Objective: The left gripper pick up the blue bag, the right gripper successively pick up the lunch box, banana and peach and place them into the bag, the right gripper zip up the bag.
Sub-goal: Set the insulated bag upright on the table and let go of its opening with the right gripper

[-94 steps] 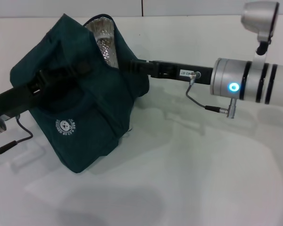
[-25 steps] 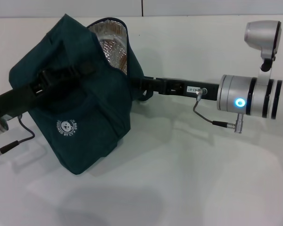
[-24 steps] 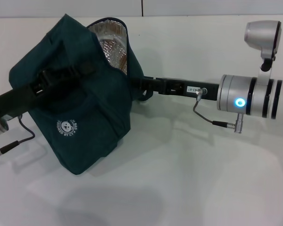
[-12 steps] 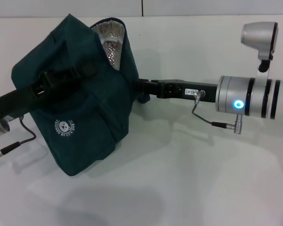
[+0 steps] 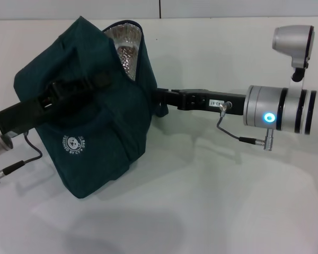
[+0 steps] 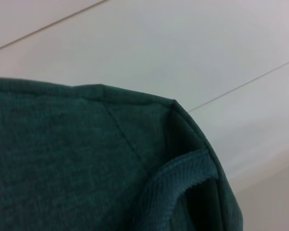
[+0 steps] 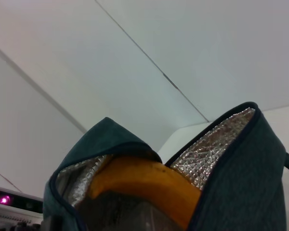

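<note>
a plain white table (image 5: 212, 201) fills the head view, with a pale wall strip along the top edge of the frame. the blue bag (image 5: 90, 137) sits in the left half of that view, a dark teal fabric lump tilted over, its white round logo (image 5: 74, 145) facing the camera at lower left of the bag. its mouth gapes at the top centre-left of the frame, showing silver quilted lining (image 5: 124, 50).

the left gripper (image 5: 69, 91) comes in from the left edge on a black arm with a silver wrist at the far left; its tip lies across the upper front of the bag by a black strap. whether its fingers are pinching the fabric or strap cannot be told. the left wrist view shows only teal cloth, a seam and a ribbed handle edge (image 6: 178, 178) close up.

the right gripper (image 5: 158, 98) reaches in horizontally from the right side of the frame, its silver wrist with a glowing blue light at centre right. its tip meets the bag's right edge just below the opening and is hidden there, so the set of its fingers cannot be told.

in the right wrist view the banana (image 7: 144, 185) lies inside the bag, an orange-yellow curve between the lining walls at the bottom centre of the frame.
</note>
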You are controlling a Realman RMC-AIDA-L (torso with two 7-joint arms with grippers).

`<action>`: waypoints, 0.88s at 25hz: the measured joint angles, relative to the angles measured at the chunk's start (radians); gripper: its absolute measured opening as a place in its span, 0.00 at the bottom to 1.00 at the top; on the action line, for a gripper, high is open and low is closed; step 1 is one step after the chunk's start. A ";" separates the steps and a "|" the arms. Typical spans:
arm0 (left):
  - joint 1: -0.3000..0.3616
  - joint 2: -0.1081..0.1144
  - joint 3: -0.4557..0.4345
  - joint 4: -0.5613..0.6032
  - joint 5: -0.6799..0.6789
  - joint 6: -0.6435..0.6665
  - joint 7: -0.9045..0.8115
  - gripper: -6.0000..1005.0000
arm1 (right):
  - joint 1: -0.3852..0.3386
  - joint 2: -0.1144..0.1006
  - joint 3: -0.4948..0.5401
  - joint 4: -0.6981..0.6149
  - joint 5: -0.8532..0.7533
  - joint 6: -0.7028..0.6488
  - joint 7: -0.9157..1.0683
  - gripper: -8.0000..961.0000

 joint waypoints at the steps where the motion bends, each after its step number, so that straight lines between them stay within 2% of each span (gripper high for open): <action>1: 0.000 0.000 0.000 0.000 0.000 0.000 0.000 0.05 | -0.001 0.000 0.000 0.000 0.002 -0.002 -0.006 0.14; 9: -0.001 0.000 0.002 0.000 0.000 0.000 -0.001 0.05 | -0.024 0.000 0.008 -0.003 0.007 -0.081 -0.065 0.07; 17: -0.002 0.000 0.002 -0.002 -0.001 0.004 -0.008 0.05 | -0.098 -0.001 0.050 -0.017 0.017 -0.173 -0.147 0.04; 22: -0.002 0.003 0.001 -0.002 -0.005 0.010 -0.010 0.05 | -0.162 -0.004 0.125 -0.017 0.021 -0.269 -0.204 0.03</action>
